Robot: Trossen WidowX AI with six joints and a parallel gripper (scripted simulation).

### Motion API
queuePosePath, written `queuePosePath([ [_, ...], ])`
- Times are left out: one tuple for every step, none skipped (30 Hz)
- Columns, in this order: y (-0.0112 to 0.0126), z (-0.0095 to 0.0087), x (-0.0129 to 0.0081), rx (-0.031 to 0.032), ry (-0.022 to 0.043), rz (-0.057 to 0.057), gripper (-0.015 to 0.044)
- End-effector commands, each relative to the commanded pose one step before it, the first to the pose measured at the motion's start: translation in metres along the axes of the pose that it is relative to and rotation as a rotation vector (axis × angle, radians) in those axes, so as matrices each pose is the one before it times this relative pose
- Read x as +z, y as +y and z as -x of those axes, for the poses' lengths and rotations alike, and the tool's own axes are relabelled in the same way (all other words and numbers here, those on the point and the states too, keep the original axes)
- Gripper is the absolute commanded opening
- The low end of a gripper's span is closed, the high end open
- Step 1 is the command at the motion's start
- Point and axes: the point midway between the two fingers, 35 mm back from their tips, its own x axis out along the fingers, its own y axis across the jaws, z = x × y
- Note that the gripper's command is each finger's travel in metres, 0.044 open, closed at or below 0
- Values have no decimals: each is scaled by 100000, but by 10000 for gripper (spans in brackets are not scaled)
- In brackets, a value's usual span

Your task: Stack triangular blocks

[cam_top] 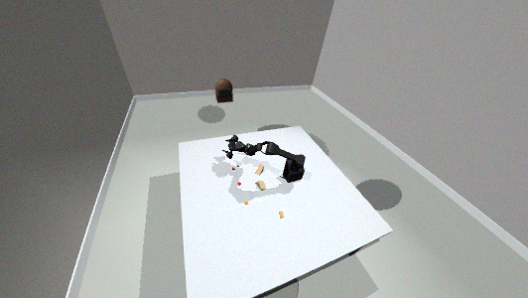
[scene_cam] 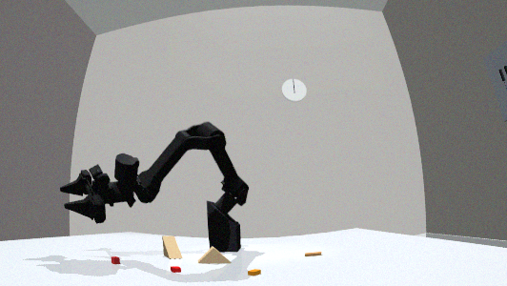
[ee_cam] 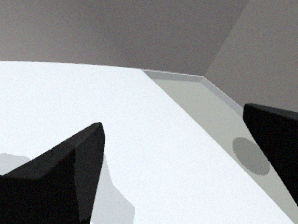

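Observation:
Two tan triangular blocks lie on the white table near the arm's base. One [scene_cam: 172, 247] leans on a narrow face to the left; it also shows in the top view [cam_top: 259, 170]. The other [scene_cam: 213, 255] rests on its long face with the ridge up, also in the top view [cam_top: 260, 185]. My gripper [scene_cam: 71, 197] is open and empty, held high above the table, well to the left of both blocks; it also shows in the top view [cam_top: 230, 150]. The wrist view shows only my two finger tips, the bare table and the floor beyond its edge.
Two small red cubes [scene_cam: 115, 259] [scene_cam: 175, 269], an orange cube [scene_cam: 253, 272] and a small tan stick [scene_cam: 313, 254] lie on the table around the blocks. The arm's base [scene_cam: 222, 229] stands just behind the blocks. A brown object [cam_top: 223, 89] is off beyond the table.

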Motion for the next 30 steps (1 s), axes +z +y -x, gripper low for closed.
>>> queuePosePath([
  [74,-17,-209,420,1373,-33,426],
  [222,-34,-624,1257,4119,-143,440],
  [370,-15,-1035,2087,6862,-380,440],
  [447,36,-1236,2494,8232,-693,440],
  [451,85,-1232,2481,8212,-951,440],
  [459,133,-1232,2468,8184,-1209,440],
  [469,179,-1236,2456,8147,-1467,440],
  [481,224,-1243,2445,8101,-1725,440],
  [496,267,-1255,2434,8046,-1981,440],
  [513,307,-1269,2424,7982,-2237,440],
  [408,239,-1252,2080,7578,-2912,440],
  [419,270,-1264,2046,7515,-3132,440],
  [299,197,-905,1426,5263,-2343,440],
  [173,113,-529,817,3026,-1404,440],
  [175,117,-530,810,3005,-1437,440],
  [174,119,-526,794,2949,-1451,440],
  [176,123,-529,789,2935,-1485,440],
  [179,127,-536,790,2942,-1531,440],
  [180,130,-538,784,2921,-1562,440],
  [182,133,-541,780,2905,-1596,440],
  [185,136,-548,779,2904,-1638,440],
  [186,138,-548,771,2870,-1662,440],
  [188,141,-555,771,2870,-1705,440],
  [192,144,-563,774,2876,-1753,440],
  [192,145,-564,766,2845,-1779,440],
  [195,147,-570,765,2834,-1817,440],
  [196,148,-573,760,2809,-1847,440],
  [195,147,-571,749,2763,-1861,440],
  [198,150,-581,754,2771,-1912,440],
  [201,152,-591,759,2779,-1964,440],
])
